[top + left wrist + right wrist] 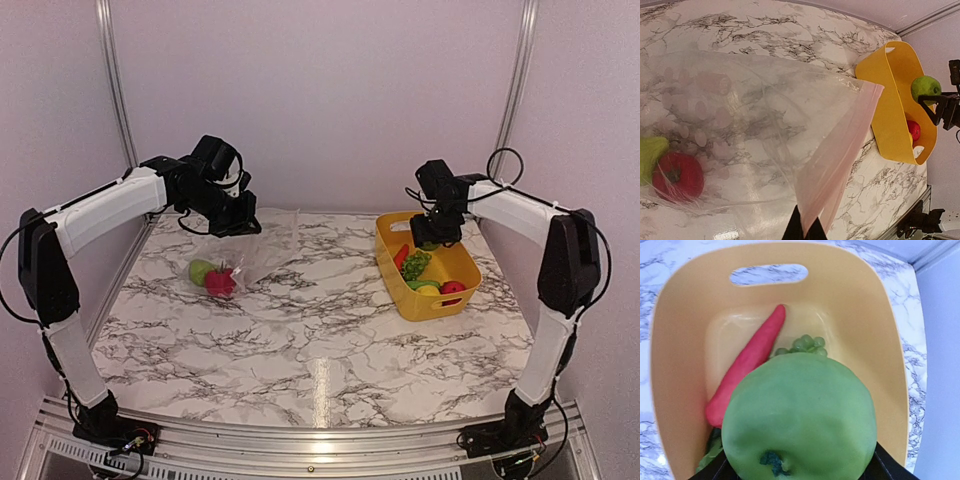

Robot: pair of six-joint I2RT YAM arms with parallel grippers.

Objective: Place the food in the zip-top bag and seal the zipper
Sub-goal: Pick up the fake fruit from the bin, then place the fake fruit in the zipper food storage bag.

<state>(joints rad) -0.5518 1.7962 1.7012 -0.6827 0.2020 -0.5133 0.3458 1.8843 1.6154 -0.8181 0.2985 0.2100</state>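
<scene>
The clear zip-top bag [258,250] lies at the back left and holds a red fruit [220,282] and a green piece [201,271]. My left gripper [237,224] is shut on the bag's pale pink zipper strip [840,150] and holds the mouth edge up; the red fruit [677,176] shows through the plastic. My right gripper [433,236] is shut on a green apple [799,417] above the yellow basket [462,262]. Below it lie a long red piece [747,362] and green grapes [807,344]. The apple also shows in the left wrist view [925,88].
The yellow basket stands at the back right and also holds a red fruit [452,289], a yellow piece [428,290] and green pieces [415,264]. Walls close in the table on the left, back and right.
</scene>
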